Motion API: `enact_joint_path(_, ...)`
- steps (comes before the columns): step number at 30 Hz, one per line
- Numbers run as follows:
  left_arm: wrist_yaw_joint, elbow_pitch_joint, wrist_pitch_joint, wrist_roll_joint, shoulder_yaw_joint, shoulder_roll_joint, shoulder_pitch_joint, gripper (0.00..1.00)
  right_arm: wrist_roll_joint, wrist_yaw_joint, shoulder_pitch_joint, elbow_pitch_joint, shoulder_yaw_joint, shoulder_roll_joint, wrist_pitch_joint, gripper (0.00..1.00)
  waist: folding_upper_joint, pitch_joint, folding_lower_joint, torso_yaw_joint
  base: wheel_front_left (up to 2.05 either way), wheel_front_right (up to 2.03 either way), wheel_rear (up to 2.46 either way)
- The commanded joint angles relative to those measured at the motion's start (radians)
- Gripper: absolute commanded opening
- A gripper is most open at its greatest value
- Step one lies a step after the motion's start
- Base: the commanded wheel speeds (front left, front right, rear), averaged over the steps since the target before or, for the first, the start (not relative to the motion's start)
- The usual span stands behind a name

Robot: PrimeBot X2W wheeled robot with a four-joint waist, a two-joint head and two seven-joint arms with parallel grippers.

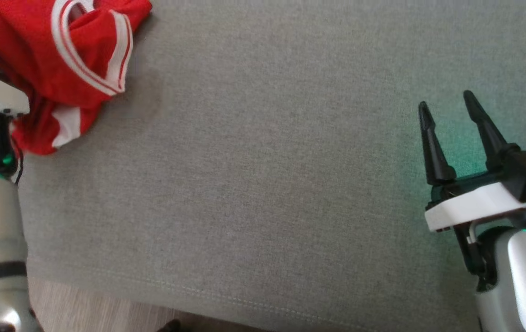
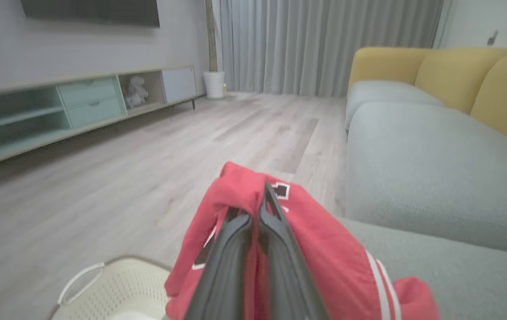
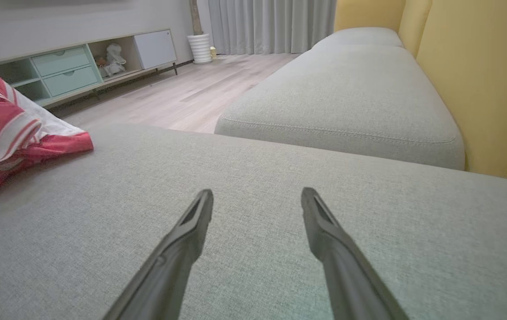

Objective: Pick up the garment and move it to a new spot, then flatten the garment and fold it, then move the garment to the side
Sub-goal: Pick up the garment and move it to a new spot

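Garment (image 1: 74,69), red with white stripes, sat bunched on the cushion (image 1: 263,184) near its left end, pinched between the clenched left gripper's (image 2: 253,206) fingers. The right gripper (image 1: 445,101) hovered spread and empty, well apart from it.
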State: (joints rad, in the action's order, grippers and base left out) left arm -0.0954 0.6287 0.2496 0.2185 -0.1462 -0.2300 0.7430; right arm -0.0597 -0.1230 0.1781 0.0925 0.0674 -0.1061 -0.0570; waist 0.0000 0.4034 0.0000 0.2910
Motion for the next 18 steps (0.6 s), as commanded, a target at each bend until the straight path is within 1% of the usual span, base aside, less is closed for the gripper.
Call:
enact_joint_path(1, 0.005, -0.099, 0.012, -0.02, -0.034, -0.045, -0.028, 0.0, -0.01, -0.008, -0.002, 0.028, 0.015, 0.013, 0.013, 1.0, 0.0, -0.031, 0.0, 0.008, 0.0, 0.0, 0.0)
enact_joint_path(7, -0.008, -0.372, 0.012, -0.071, -0.004, -0.007, -0.146, 0.0, -0.022, -0.008, -0.03, 0.002, -0.008, 0.032, 0.041, 1.0, 0.0, -0.116, 0.0, -0.003, 0.0, 0.0, 0.0)
enact_joint_path(11, -0.011, -0.513, 0.01, -0.098, 0.037, 0.013, -0.257, 0.0, -0.032, -0.008, -0.059, -0.014, -0.018, 0.043, 0.058, 1.0, 0.0, -0.174, 0.0, -0.029, 0.0, 0.0, 0.0)
enact_joint_path(14, -0.012, -0.634, -0.012, -0.112, 0.081, 0.037, -0.339, 0.0, -0.04, -0.008, -0.085, -0.02, -0.029, 0.049, 0.067, 1.0, 0.0, -0.207, 0.0, -0.05, 0.0, 0.0, 0.0)
enact_joint_path(18, -0.018, -0.791, -0.059, -0.12, 0.174, 0.076, -0.431, 0.0, -0.054, -0.008, -0.113, -0.02, -0.04, 0.053, 0.072, 1.0, 0.0, -0.235, 0.0, -0.086, 0.0, 0.0, 0.0)
